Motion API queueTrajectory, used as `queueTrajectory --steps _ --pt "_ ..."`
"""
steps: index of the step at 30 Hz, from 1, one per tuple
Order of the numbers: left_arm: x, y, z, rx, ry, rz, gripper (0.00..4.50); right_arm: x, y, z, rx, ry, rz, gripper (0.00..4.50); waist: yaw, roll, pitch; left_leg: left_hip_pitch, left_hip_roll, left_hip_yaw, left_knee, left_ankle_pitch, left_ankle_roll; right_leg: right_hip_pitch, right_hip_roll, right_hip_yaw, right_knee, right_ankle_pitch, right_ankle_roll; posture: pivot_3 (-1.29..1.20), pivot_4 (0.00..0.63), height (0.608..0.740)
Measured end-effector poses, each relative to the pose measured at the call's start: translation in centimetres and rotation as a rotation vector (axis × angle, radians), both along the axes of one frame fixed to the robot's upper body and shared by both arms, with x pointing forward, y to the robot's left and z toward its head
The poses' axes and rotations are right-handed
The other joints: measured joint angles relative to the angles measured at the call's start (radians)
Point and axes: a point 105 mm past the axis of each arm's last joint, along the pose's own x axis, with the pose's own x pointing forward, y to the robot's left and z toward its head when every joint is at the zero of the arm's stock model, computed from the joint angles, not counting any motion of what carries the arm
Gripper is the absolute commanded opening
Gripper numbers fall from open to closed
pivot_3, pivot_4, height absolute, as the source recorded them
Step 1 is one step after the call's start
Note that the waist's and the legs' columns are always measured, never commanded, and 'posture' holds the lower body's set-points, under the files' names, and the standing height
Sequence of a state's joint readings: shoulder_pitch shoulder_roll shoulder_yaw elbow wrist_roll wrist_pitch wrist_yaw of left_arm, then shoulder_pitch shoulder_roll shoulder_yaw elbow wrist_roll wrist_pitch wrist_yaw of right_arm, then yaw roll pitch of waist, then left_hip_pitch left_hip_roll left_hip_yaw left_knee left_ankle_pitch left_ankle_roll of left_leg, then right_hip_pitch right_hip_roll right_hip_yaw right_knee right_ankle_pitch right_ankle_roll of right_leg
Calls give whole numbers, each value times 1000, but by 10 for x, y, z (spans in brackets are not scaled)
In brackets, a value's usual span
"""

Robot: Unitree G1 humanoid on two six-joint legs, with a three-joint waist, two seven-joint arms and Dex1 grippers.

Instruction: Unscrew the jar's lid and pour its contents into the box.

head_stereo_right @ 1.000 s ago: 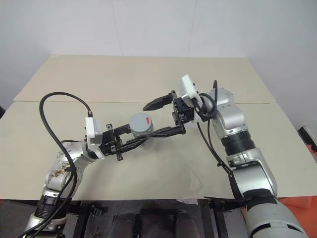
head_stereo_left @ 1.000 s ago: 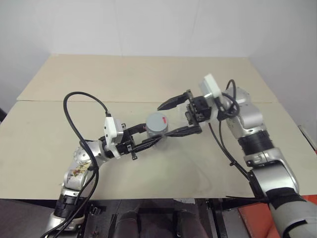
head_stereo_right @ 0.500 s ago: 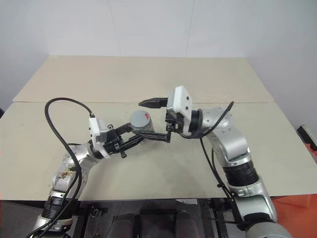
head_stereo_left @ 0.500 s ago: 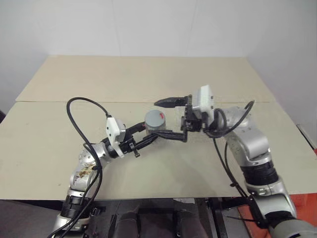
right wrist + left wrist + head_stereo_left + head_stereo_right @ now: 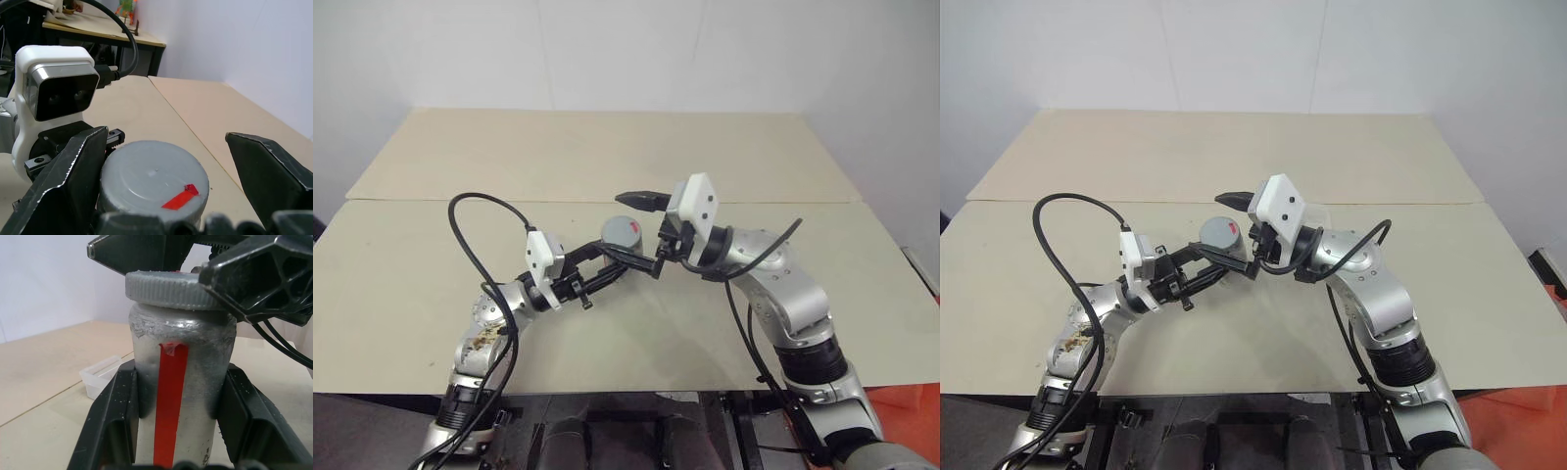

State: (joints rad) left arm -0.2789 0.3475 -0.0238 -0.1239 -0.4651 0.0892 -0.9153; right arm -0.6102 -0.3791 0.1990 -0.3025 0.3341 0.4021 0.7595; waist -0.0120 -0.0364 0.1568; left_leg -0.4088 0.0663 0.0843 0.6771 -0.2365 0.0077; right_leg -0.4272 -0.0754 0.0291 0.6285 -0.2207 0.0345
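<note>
The right gripper (image 5: 161,191) has swung in from beside the jar (image 5: 178,396); its spread fingers now straddle the lid (image 5: 154,183), not yet clamped. The left gripper (image 5: 178,431) holds the jar upright. Unscrewing likely comes next; the box (image 5: 100,377) lies beyond.

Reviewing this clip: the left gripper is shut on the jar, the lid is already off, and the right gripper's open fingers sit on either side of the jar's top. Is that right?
Not quite: the lid is still on the jar, as the left wrist view shows. The rest holds: the left gripper is shut on the jar, and the right gripper stands open, its fingers on either side of the lid.
</note>
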Motion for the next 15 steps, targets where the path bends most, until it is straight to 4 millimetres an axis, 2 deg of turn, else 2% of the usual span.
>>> queueTrajectory --steps 15 --pt "1 11 2 13 -8 15 1853 -2 -25 -4 -59 1 -12 4419 -1 0 0 0 0 0 0 0 0 0 0 0 0 0 0 0 150 740"
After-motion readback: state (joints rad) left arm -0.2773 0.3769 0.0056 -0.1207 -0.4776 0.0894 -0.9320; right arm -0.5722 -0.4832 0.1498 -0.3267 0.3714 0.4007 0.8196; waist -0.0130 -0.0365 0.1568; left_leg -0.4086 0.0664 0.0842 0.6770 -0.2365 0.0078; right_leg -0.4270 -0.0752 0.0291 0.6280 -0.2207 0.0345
